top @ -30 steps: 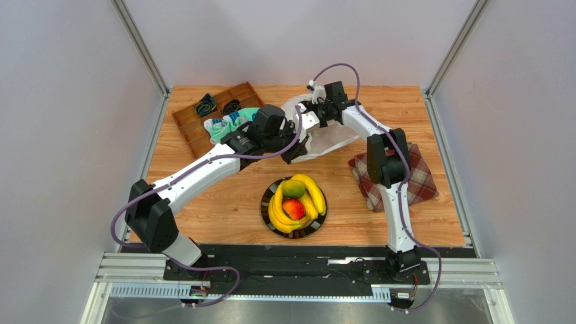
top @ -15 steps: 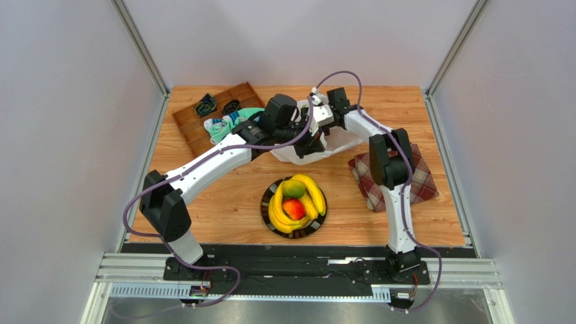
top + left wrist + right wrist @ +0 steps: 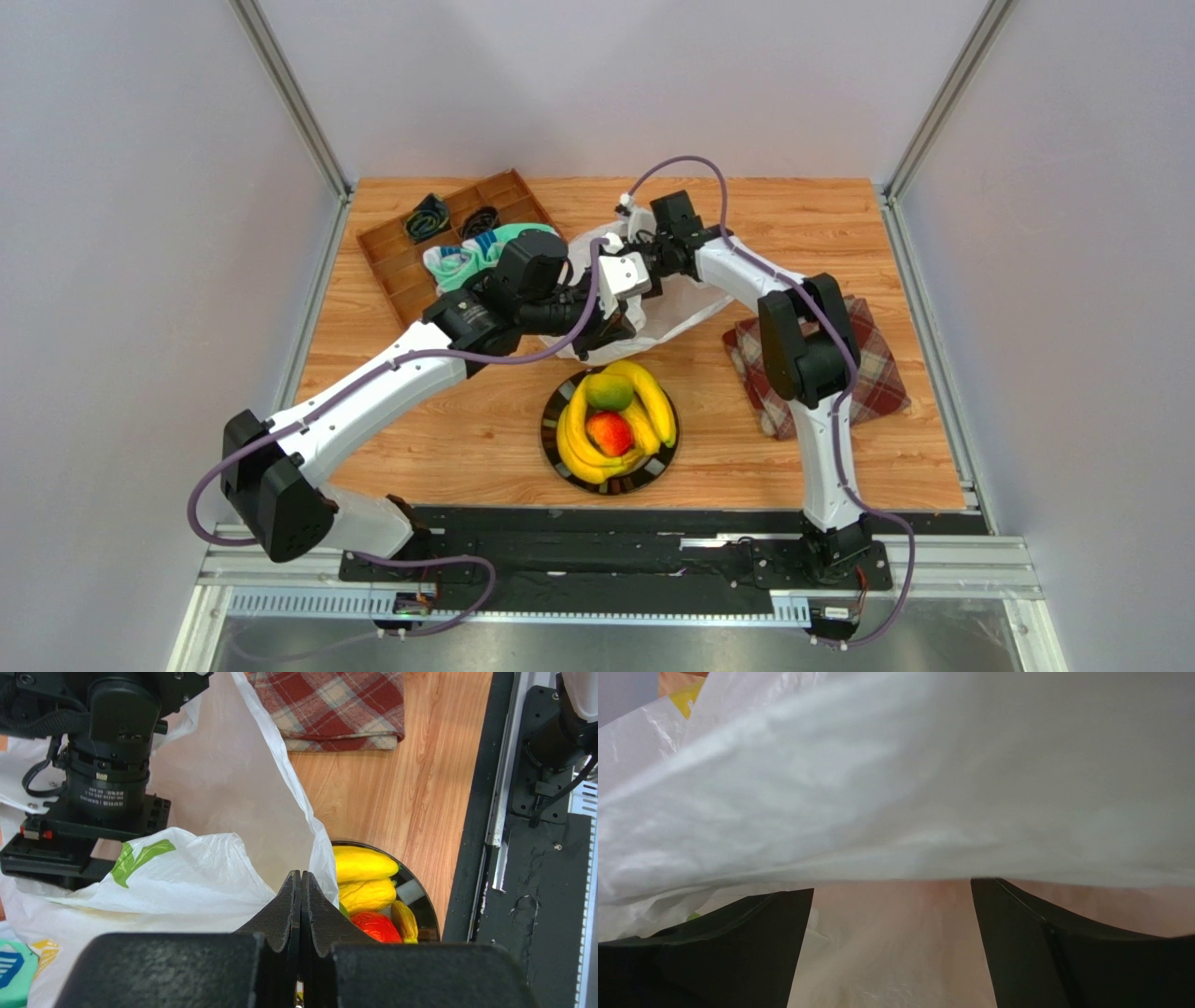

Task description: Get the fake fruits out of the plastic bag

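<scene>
The plastic bag lies crumpled at the table's middle back. My left gripper is shut on its near edge, and in the left wrist view the white film hangs from the closed tips. My right gripper is open inside the bag; in the right wrist view the film drapes over both fingers. Yellow bananas, a green fruit and a red fruit lie on a black plate just in front of the bag.
A wooden compartment tray and a teal patterned cloth sit at the back left. A red plaid cloth lies at the right, also in the left wrist view. The black base rail runs along the near edge.
My left arm has pulled back left and nearer with the bag edge. My right gripper has moved left with it, and the bag has shifted left.
</scene>
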Controlling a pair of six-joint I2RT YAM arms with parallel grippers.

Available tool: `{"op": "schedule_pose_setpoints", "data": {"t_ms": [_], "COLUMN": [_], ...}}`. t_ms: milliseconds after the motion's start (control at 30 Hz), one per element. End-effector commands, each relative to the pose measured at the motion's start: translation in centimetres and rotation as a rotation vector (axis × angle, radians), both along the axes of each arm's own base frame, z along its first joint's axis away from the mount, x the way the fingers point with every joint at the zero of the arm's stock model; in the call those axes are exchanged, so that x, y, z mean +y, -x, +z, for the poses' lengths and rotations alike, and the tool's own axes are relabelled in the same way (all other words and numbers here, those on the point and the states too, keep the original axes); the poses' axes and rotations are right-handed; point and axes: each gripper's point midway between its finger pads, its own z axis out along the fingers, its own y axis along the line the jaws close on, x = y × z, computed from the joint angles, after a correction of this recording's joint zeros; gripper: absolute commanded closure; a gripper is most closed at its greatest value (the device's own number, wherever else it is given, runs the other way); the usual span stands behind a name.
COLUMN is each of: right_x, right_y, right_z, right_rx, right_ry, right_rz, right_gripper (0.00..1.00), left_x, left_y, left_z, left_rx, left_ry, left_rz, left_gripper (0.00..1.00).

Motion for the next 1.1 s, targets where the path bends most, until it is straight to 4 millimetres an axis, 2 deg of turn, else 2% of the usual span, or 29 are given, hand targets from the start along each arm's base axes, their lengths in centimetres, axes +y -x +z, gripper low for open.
{"op": "schedule_pose_setpoints", "data": {"t_ms": [0,200,233,267,333,400,433,467,533,567,733,800,833,933,967,1000,1033,1067], "right_x": [0.5,-0.5,-0.7,-1.0,-2.0,-2.9,-3.3,-3.7,-4.4,-4.7,-5.7,-6.4,-6.9,-10.0,-12.2,-13.8,-15.2,-17.8], "right_y": [-0.7,-0.9,-1.1,-1.3,-1.5,-1.6,-1.1,-0.9,0.0,0.4,2.0,2.1,2.2,1.9,1.4,1.7,1.6,0.9], "right_z": [0.9,1.2,1.4,2.2,2.6,4.1,3.9,5.2,5.1,6.0,7.2,7.0,6.7,4.2,3.5,2.5,2.2,2.9], "right_rx": [-0.001,-0.008,-0.019,-0.039,-0.062,-0.102,-0.106,-0.132,-0.138,-0.154,-0.187,-0.203,-0.201,-0.176,-0.174,-0.156,-0.162,-0.193], "right_ry": [-0.013,-0.010,-0.009,-0.011,0.003,0.004,0.016,0.013,0.030,0.027,0.050,0.087,0.111,0.240,0.295,0.334,0.373,0.420], "right_rz": [-0.025,-0.040,-0.046,-0.055,-0.068,-0.075,-0.064,-0.065,-0.048,-0.043,-0.017,-0.028,-0.041,-0.129,-0.190,-0.224,-0.254,-0.316], "right_gripper": [0.16,0.34,0.41,0.44,0.51,0.57,0.60,0.62,0.69,0.70,0.74,0.72,0.67,0.61,0.60,0.59,0.57,0.56], "left_x": [-0.4,-0.1,0.2,0.6,1.7,2.8,3.4,3.8,4.5,4.8,5.1,5.2,5.2,5.7,6.1,6.1,5.9,5.8], "left_y": [-0.5,-0.9,-0.7,-0.7,-0.7,-1.2,-1.0,-1.1,-1.1,-1.3,-1.8,-1.8,-1.7,-2.2,-2.8,-3.2,-3.7,-4.3], "left_z": [0.4,0.1,0.2,0.1,-0.1,-0.3,-0.7,-0.7,-1.4,-1.5,-2.7,-3.1,-3.4,-5.0,-5.3,-5.0,-5.1,-4.6], "left_rx": [-0.051,-0.046,-0.051,-0.056,-0.067,-0.085,-0.087,-0.095,-0.096,-0.099,-0.088,-0.085,-0.079,-0.058,-0.069,-0.080,-0.088,-0.121], "left_ry": [0.004,-0.015,-0.021,-0.027,-0.038,-0.053,-0.062,-0.068,-0.083,-0.087,-0.090,-0.094,-0.096,-0.140,-0.160,-0.167,-0.171,-0.172], "left_rz": [-0.022,0.003,0.006,0.012,0.040,0.077,0.086,0.100,0.112,0.123,0.153,0.154,0.155,0.193,0.222,0.227,0.227,0.227], "left_gripper": [1.00,1.00,1.00,1.00,1.00,1.00,1.00,1.00,1.00,1.00,1.00,1.00,1.00,1.00,1.00,1.00,1.00,1.00]}}
